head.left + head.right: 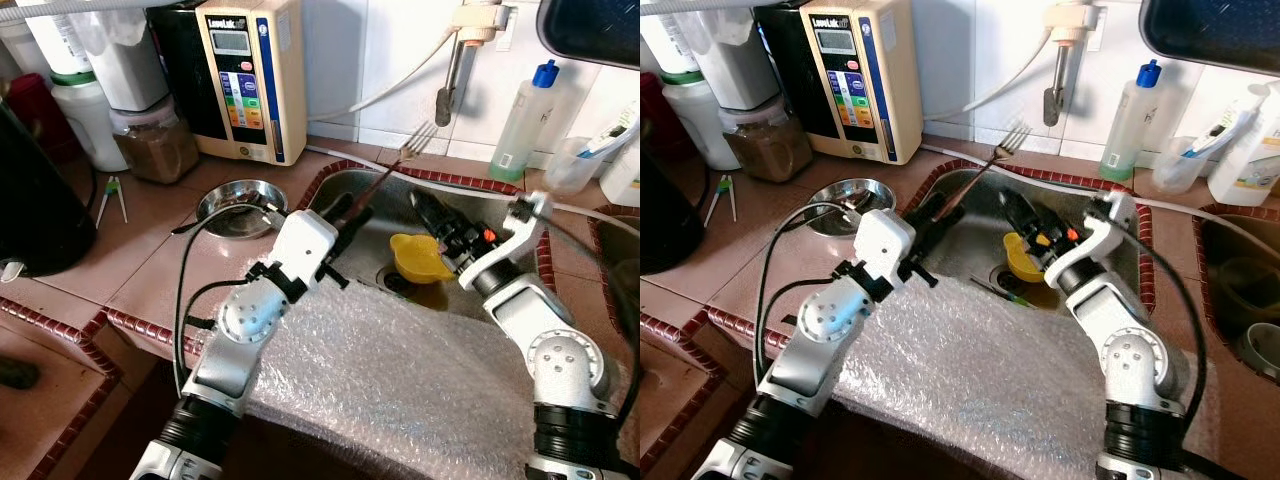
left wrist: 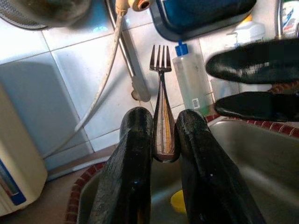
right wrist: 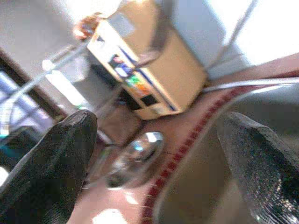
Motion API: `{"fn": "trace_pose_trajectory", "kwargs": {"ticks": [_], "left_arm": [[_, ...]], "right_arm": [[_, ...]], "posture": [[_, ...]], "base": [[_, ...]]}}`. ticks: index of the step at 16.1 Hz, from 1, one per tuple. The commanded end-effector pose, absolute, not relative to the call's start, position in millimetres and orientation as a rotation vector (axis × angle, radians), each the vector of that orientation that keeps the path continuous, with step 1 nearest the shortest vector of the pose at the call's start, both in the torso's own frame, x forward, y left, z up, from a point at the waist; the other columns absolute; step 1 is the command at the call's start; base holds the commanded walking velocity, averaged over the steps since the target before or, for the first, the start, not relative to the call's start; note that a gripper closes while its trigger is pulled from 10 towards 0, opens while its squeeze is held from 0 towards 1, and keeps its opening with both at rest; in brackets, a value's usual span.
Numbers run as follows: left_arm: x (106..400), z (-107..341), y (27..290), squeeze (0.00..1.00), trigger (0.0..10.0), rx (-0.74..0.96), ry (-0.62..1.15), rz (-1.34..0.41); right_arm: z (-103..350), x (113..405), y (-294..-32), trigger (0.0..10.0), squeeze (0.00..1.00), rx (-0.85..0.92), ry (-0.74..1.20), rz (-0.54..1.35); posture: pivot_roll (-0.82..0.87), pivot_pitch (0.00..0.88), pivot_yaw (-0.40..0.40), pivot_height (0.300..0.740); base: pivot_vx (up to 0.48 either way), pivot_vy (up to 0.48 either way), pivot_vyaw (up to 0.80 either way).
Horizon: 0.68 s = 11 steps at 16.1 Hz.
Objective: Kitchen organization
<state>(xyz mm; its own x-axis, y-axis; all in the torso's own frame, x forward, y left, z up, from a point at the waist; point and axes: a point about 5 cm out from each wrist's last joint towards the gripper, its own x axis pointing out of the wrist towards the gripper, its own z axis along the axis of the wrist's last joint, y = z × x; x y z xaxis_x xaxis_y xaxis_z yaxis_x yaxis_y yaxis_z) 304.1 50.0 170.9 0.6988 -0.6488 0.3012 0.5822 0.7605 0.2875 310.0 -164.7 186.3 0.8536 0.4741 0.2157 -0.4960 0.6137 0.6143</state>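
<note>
My left gripper (image 1: 352, 212) is shut on the handle of a metal fork (image 1: 405, 158) and holds it above the left side of the steel sink (image 1: 375, 235), tines up toward the back wall. The left wrist view shows the fork (image 2: 161, 100) pinched between both black fingers (image 2: 133, 154). My right gripper (image 1: 430, 215) hangs open over the sink, just above a yellow cup (image 1: 418, 257) lying near the drain; its two fingertips (image 3: 51, 154) stand wide apart with nothing between them.
A small steel bowl (image 1: 240, 203) sits on the tiled counter left of the sink. A beige water appliance (image 1: 250, 75), jars and a black pot stand at the back left. Bubble wrap (image 1: 400, 380) covers the front counter. Bottles (image 1: 523, 120) stand at the back right, right of the tap (image 1: 455, 60).
</note>
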Motion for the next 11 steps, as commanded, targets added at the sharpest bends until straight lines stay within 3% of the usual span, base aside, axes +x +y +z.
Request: {"fn": "trace_pose_trajectory", "kwargs": {"ticks": [1, 9, 10, 11], "left_arm": [[304, 174, 48, 0.00, 0.0, 0.186, -0.418, -0.706], [292, 172, 33, 0.00, 0.0, 0.181, -0.419, -0.846], [291, 171, 32, 0.00, 0.0, 0.180, -0.418, -0.848], [291, 171, 33, 0.00, 0.0, 0.180, -0.418, -0.847]], "right_arm": [[195, 309, -161, 10.0, 0.00, 0.719, -0.059, 0.598], [199, 326, -145, 10.0, 0.00, 0.730, -0.045, 0.648], [201, 332, -145, 0.0, 0.00, 0.716, -0.057, 0.624], [200, 335, -147, 0.0, 0.00, 0.719, -0.059, 0.599]], "posture": [[-0.18, 0.000, 0.059, 0.740], [-0.18, 0.000, 0.055, 0.740], [-0.18, 0.000, 0.056, 0.740], [-0.17, 0.000, 0.055, 0.740]], "base": [[0.000, 0.000, 0.00], [0.000, 0.000, 0.00], [0.000, 0.000, 0.00], [0.000, 0.000, 0.00]]}}
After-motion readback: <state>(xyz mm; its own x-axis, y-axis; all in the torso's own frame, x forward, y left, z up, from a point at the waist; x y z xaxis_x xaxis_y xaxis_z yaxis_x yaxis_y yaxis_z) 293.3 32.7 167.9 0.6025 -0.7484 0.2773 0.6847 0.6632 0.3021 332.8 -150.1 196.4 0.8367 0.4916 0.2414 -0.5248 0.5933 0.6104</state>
